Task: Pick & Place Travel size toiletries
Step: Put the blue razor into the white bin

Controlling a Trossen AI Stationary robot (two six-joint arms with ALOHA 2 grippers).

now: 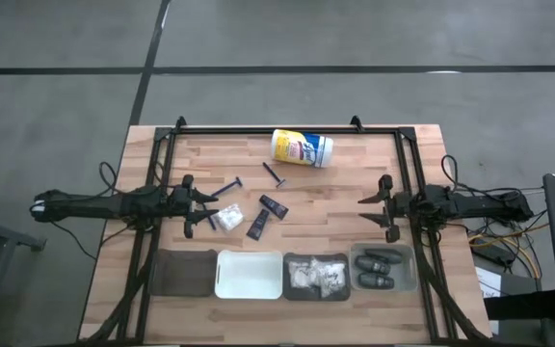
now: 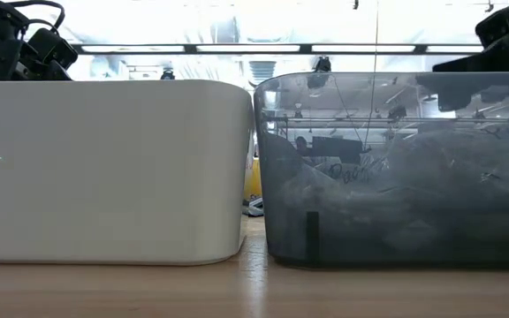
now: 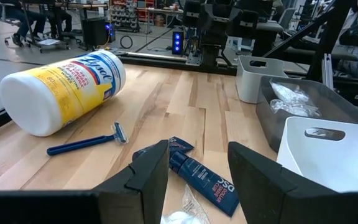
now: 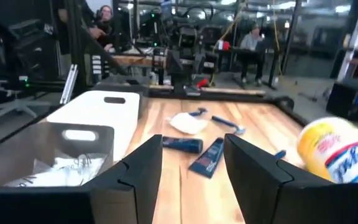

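Between the two arms, loose toiletries lie mid-bench: two black tubes [image 1: 266,216], a white packet [image 1: 225,220] and three razors [image 1: 229,186]. The left gripper [image 1: 197,206] is far nearer, fingers spread and empty, the packet just ahead of them and a tube's [image 3: 204,182] long axis slanting across the gap. The right gripper [image 1: 382,206] hovers parted, empty, just beyond the pod bin [image 1: 384,269]. Bench around is open; the canister [image 1: 302,148] lies farther off.

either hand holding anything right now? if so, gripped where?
Nothing is held. The left hand is open short of a black tube and a white packet, gripping neither. The right hand has nothing between its fingers.
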